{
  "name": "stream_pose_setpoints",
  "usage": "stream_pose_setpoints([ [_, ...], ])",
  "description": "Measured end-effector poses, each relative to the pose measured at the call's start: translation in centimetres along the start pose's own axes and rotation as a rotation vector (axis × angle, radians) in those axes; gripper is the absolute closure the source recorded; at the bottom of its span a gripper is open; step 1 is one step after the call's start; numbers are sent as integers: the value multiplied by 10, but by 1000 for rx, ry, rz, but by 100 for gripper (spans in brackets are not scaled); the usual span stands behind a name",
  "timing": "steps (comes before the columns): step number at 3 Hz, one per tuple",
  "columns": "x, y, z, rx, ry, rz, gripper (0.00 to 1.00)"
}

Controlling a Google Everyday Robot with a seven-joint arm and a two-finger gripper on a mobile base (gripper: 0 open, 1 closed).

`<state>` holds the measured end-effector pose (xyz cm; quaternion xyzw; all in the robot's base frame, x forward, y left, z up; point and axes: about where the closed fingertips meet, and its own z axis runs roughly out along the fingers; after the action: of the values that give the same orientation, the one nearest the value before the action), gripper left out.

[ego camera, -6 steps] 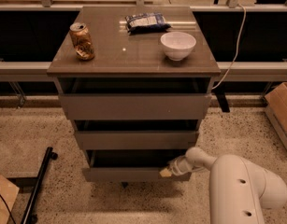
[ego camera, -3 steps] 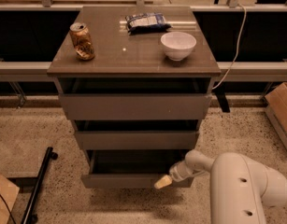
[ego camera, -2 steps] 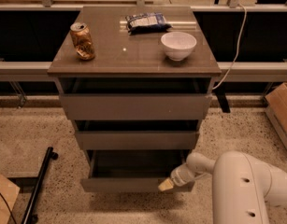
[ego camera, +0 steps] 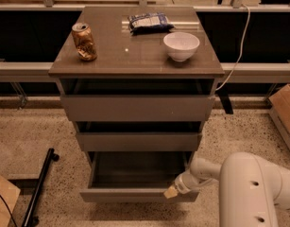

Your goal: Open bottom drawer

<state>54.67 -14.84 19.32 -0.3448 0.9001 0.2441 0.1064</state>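
The bottom drawer [ego camera: 130, 195] is the lowest of three grey-brown drawers in the small cabinet. It stands pulled out toward me, and its dark, empty inside shows. My gripper [ego camera: 172, 191] sits at the right end of the drawer front, with its pale tip against the top edge. My white arm [ego camera: 251, 193] fills the lower right corner. The middle drawer [ego camera: 139, 141] and the top drawer [ego camera: 137, 109] are less far out.
On the cabinet top [ego camera: 135, 51] stand a soda can [ego camera: 84, 42], a white bowl [ego camera: 181, 46] and a snack bag [ego camera: 148, 21]. A black bar [ego camera: 38, 188] lies on the floor at left. A cardboard box [ego camera: 282, 109] sits at right, and a cable [ego camera: 239, 46] hangs behind.
The bottom drawer has slid out toward me, from partly open to well open. My gripper has moved toward me with the drawer front.
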Motion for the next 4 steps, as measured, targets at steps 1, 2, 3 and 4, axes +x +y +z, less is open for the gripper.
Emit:
stream_pose_setpoints([
  [1,7,3,-4,-1,10,5,45],
  [2,8,4,-2,-5,12,5,22],
  [3,7,7,5,-19,67,-13,1],
  [4,32,24,18,-64,224,-33,0],
])
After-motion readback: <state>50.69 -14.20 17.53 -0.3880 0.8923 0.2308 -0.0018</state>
